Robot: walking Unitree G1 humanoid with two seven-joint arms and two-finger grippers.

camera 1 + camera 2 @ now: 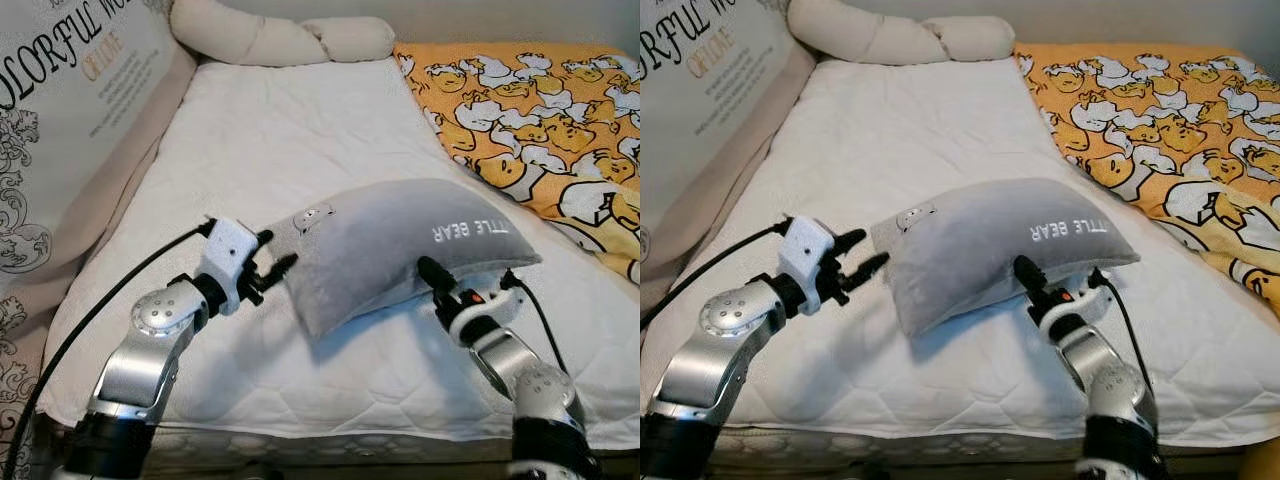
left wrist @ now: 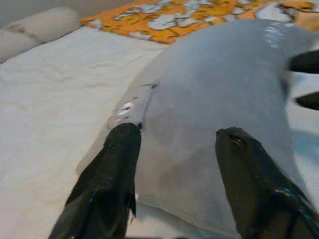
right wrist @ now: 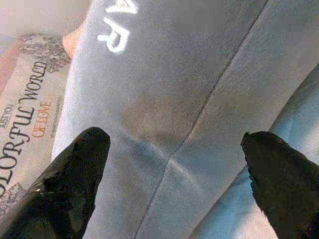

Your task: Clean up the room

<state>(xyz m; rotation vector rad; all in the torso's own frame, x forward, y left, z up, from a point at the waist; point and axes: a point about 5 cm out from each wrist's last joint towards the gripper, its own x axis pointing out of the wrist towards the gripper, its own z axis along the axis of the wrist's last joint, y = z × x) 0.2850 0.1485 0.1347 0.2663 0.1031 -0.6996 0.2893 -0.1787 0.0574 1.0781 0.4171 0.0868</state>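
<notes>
Both pincers, left (image 1: 275,268) and right (image 1: 432,272), spread apart against the grey pillow (image 1: 400,250) on the white bed (image 1: 280,140).

A plump grey pillow (image 1: 400,250) with white lettering lies tilted across the white mattress (image 1: 280,150), low in the frame's centre.

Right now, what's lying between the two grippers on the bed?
The grey pillow lies between the left gripper and the right gripper, seen in both eye views; both are open at its ends.
</notes>
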